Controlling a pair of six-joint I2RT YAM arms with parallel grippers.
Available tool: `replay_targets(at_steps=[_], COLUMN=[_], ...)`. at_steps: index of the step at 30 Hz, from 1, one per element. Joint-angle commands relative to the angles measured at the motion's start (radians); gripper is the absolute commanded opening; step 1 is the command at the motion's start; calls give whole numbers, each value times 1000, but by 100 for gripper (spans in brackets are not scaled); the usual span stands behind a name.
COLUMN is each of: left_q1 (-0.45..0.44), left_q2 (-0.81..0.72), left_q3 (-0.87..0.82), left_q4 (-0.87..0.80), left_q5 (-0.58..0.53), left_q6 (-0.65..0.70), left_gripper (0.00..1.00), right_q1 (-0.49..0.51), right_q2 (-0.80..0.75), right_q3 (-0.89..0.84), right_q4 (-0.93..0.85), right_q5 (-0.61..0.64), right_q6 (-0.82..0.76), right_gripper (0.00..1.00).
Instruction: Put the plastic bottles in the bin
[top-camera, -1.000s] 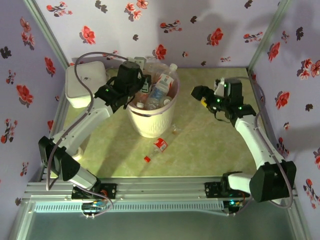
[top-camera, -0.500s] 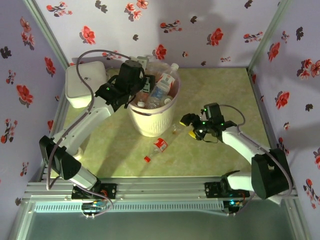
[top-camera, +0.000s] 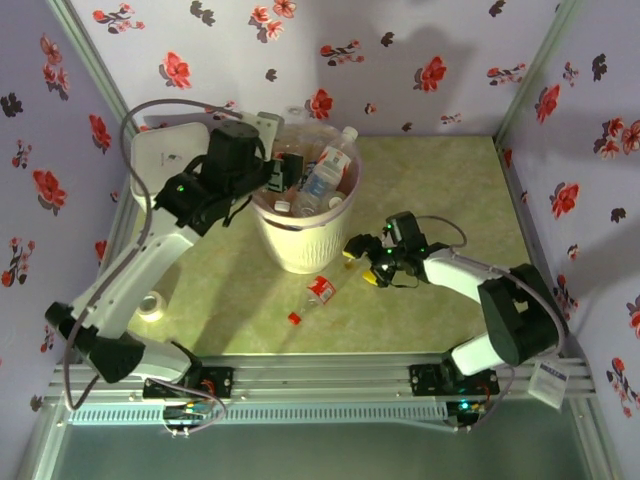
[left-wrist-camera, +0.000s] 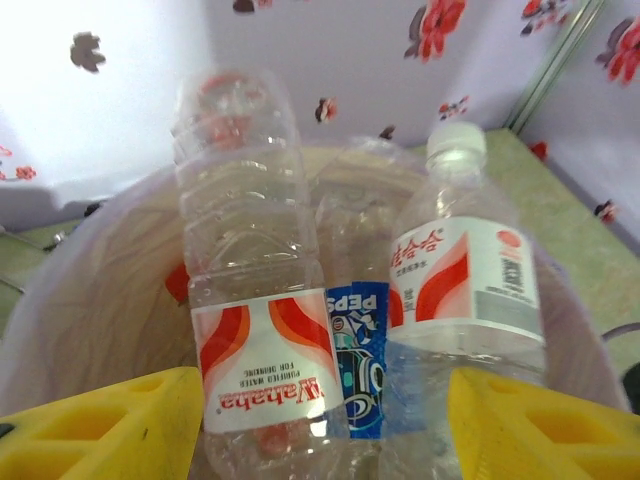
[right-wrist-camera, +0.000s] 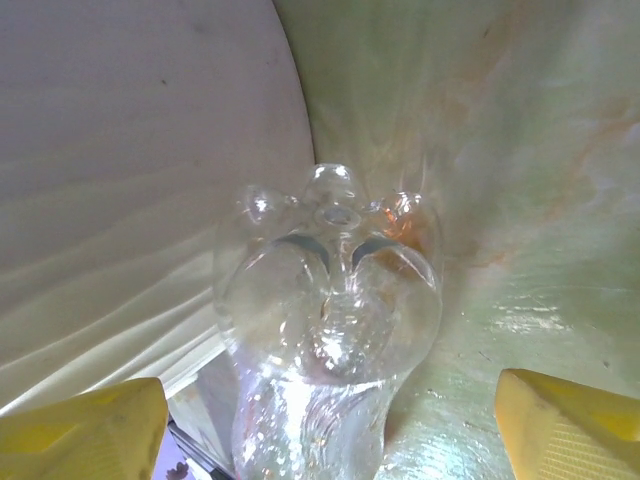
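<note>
The right gripper (right-wrist-camera: 330, 425) lies low over the table (top-camera: 440, 190), its yellow fingers (right-wrist-camera: 90, 430) spread wide and holding nothing. Between them, untouched, is the ribbed base of a clear plastic bottle (right-wrist-camera: 330, 300) that lies on its side. Its base is turned toward the gripper, and it lies just beside the foot of the bin (top-camera: 300, 250). In the top view this bottle carries a red label and slants toward the near edge of the table. A small red cap (top-camera: 293, 318) lies near its far end.

The left gripper (left-wrist-camera: 322, 415) hovers over the mouth of the bin, fingers parted and empty. Below it, inside the pink liner, stand a bottle with a red and white label (left-wrist-camera: 255, 300), a blue-labelled bottle (left-wrist-camera: 355, 350) and a white-capped bottle (left-wrist-camera: 465, 290), pressed side by side.

The bin stands toward the far edge of the table, left of the middle. A white square box (top-camera: 165, 160) occupies the far left corner, and a small pale ring (top-camera: 150, 305) lies by the left edge.
</note>
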Motion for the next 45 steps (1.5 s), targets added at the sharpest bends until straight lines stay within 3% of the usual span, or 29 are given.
replay_targets(at_steps=[1,7,16,23,31,37,41,45], left_q1=[-7,-6,-6,-6,-7,-11,-16,-21], left_q2=[-62,-115,-125,-124,-129,-168,-194,-187], left_q3=[-22,-48,-62,-66,-69,-138,-173,-165], left_q4=[7,7,9,15,35,52,71,105], left_q5=[9,0,0,25,106,278,356,462], left_q6=[14,9,4,0,-20,-58,-90,-107], left_gripper=[66,66,66,66,68,79,85,100], right_q1=[16,35,38,32,15,-28,-70,-85], right_q2=[54,120,109,-21,-273,-398,-416,-407], right_q3=[-2,-3,-17,-19,99,275,352,437], right_q4=[74,182,172,-15,-384,-557,-463,-302], right_q5=[8,-6,8,37,29,-98,-220,-291], right_q6=[37,93,86,-29,-355,-480,-483,-419], right_gripper=[86,82,67,56,51,51,51,49])
